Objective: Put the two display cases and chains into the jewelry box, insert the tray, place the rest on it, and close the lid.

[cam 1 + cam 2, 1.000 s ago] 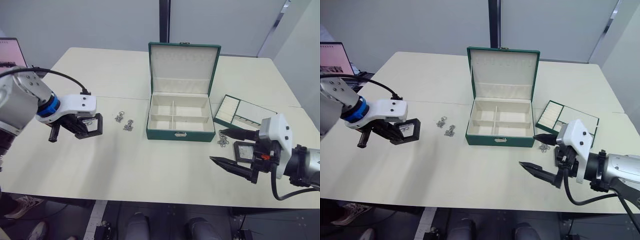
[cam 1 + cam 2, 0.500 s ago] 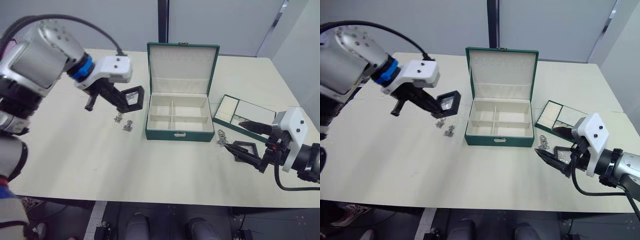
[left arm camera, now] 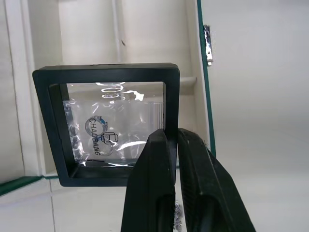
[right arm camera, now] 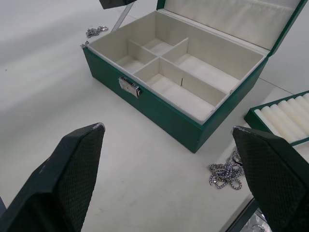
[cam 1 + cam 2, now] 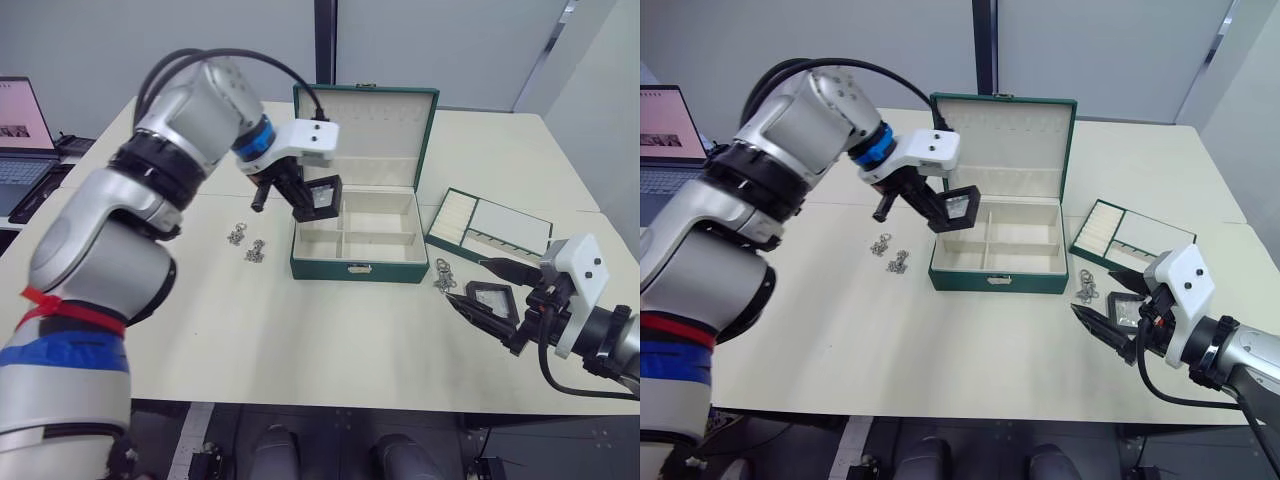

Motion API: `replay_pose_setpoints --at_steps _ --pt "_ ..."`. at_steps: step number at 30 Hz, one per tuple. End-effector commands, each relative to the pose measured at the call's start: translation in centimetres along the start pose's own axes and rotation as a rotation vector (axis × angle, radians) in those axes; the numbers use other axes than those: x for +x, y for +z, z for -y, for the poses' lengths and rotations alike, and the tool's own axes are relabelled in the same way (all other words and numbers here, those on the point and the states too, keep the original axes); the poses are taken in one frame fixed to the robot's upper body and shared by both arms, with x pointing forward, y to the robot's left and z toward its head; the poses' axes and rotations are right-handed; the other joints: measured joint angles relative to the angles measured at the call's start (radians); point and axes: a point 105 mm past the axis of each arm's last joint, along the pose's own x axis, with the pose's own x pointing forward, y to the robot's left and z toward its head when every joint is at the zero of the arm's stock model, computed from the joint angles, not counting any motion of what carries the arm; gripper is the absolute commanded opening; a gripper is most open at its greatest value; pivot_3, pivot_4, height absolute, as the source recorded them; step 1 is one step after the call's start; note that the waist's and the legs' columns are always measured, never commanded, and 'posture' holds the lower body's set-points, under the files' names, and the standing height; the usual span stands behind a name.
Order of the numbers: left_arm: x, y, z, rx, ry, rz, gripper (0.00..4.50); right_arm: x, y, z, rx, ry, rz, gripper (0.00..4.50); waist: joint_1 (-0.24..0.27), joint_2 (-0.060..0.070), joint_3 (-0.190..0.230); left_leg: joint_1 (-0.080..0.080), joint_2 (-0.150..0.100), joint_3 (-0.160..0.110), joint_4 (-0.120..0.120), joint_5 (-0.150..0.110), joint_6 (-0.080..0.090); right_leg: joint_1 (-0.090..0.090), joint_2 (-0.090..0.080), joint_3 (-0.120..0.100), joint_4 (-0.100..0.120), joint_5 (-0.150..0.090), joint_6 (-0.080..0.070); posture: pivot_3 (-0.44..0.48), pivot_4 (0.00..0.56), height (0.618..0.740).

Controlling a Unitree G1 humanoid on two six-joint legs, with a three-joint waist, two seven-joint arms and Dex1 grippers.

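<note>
Above table (image 5: 200, 330), left tool (image 3: 170, 145) pinches tilted display case (image 3: 108, 123).

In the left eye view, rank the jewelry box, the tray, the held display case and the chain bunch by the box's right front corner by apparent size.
1. jewelry box, lid open
2. tray
3. display case in the left gripper; raised nearer the camera, so its look is inflated
4. chain bunch

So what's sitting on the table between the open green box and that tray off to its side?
In the head views, a small bunch of chain lies by the gap's near end between the jewelry box and the tray; otherwise it is bare tabletop.
</note>
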Motion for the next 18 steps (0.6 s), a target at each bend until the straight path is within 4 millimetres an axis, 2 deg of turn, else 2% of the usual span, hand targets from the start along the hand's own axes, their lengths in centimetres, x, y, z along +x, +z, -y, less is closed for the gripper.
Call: replay_pose_setpoints --at_steps 1,11,18 --pt "-0.2 1.6 -1.1 0.047 0.054 0.023 0.02 -0.2 0.7 0.1 -0.029 -0.008 0.029 4.50 -0.001 0.000 0.000 0.000 0.000 0.000 0.000 0.000 0.000 0.000 0.000 0.000 0.000 0.000 0.000 0.000 0.150 0.740" --pt "3.1 3.2 -2.7 0.053 0.122 0.094 0.02 -0.5 0.2 0.6 -0.034 -0.044 0.006 4.50 0.000 0.000 0.000 -0.001 -0.001 0.000 0.000 0.000 0.000 0.000 0.000 0.000 0.000 0.000 0.000 0.000 0.150 0.740" --pt "4.9 3.3 -2.7 0.011 0.116 0.142 0.02 -0.8 0.1 0.7 -0.038 -0.059 -0.007 4.50 0.000 0.000 0.000 -0.002 -0.001 -0.001 0.000 0.000 0.000 0.000 0.000 0.000 0.000 0.000 0.000 0.000 0.150 0.740"
